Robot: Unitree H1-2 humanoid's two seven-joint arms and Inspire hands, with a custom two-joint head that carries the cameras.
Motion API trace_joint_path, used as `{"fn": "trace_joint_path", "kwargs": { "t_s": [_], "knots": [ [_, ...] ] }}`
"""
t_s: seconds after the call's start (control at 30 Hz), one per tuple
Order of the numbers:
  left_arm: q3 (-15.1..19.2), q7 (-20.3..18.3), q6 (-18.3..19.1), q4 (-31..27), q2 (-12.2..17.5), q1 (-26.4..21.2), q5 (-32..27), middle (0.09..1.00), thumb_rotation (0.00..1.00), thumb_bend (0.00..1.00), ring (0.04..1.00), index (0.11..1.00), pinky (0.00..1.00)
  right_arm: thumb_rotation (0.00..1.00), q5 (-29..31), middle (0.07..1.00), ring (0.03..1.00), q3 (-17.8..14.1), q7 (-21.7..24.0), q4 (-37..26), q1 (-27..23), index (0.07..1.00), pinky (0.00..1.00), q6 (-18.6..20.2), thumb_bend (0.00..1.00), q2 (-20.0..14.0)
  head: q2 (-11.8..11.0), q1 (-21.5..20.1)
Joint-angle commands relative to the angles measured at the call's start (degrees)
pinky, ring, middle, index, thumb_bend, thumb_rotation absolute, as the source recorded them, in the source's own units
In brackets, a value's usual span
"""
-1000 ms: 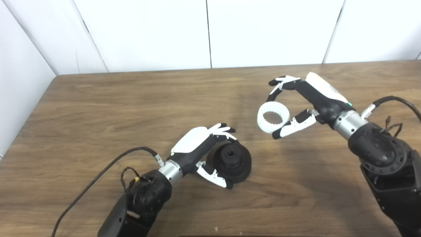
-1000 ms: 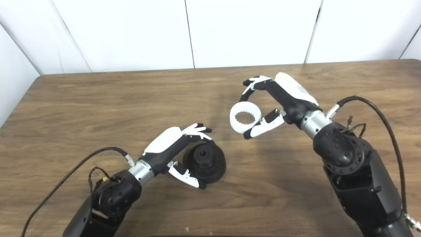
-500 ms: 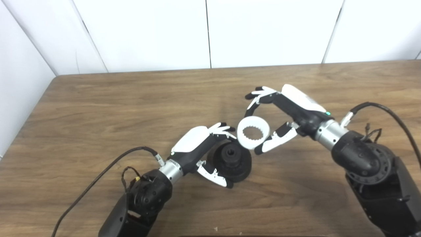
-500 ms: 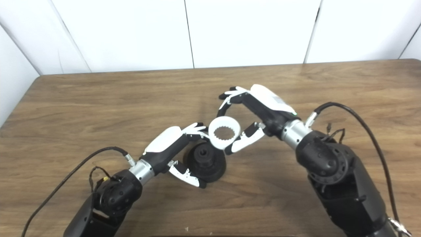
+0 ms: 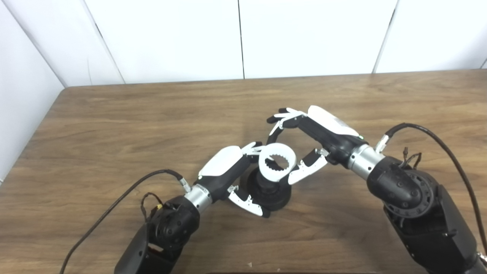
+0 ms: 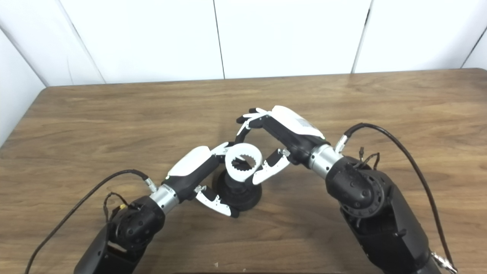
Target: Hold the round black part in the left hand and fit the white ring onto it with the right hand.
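1. overall, table (image 5: 114, 125): brown wood-grain top against white wall panels (image 5: 312, 36); all work sits near its middle.
2. right arm (image 5: 411, 201): enters from the lower right and reaches left across the table; a black cable (image 5: 452, 152) loops off its wrist.
3. left arm (image 5: 163, 228): enters from the lower left, angled up and right, also trailing a cable (image 5: 114, 205).
4. right hand (image 5: 315, 140): closed on the ring, fingers curled over its far side, thumb against its near right edge.
5. left hand (image 5: 228, 171): wrapped around the left side of the part, fingers behind it and thumb in front, holding it where it rests on the table.
6. part (image 5: 272, 192): round, black, with a raised centre hub, sitting flat on the table between the two hands.
7. ring (image 5: 277, 166): white, toothed on the inside, tilted slightly, held just behind and to the right of the part's hub; whether it touches the hub cannot be told.
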Motion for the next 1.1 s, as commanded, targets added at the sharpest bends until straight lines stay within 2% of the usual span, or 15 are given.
{"fn": "trace_joint_path", "kwargs": {
  "t_s": [0.0,0.13,0.4,1.07],
  "knots": [
    [-0.3,-0.4,0.8,0.0,0.5,-0.8,1.1,0.92,0.18,0.84,0.981,0.632,0.85,0.15,-0.6,0.859,0.966,0.2,-0.4,-1.0,-1.8,0.487,0.97,-1.6,0.53,0.7,0.1,0.2],
    [-0.3,0.0,0.2,0.1,0.4,-0.8,1.2,0.915,0.18,0.84,0.976,0.638,0.85,0.15,-0.8,0.861,0.969,1.0,-0.5,-0.6,-1.6,0.487,0.97,-1.4,0.53,0.9,0.2,0.2],
    [-0.1,-0.7,1.3,-0.6,0.3,-1.1,1.1,0.913,0.18,0.83,0.979,0.632,0.87,0.15,-0.8,0.857,0.967,2.1,-1.4,1.5,-0.6,0.487,0.97,-2.3,0.53,1.9,0.5,0.7],
    [0.1,-1.7,2.3,-2.5,0.4,-1.2,1.1,0.91,0.18,0.84,0.971,0.627,0.85,0.15,-0.3,0.861,0.974,1.8,-1.7,2.9,0.3,0.487,0.99,-3.2,0.52,2.3,0.8,1.1]
  ]
}}
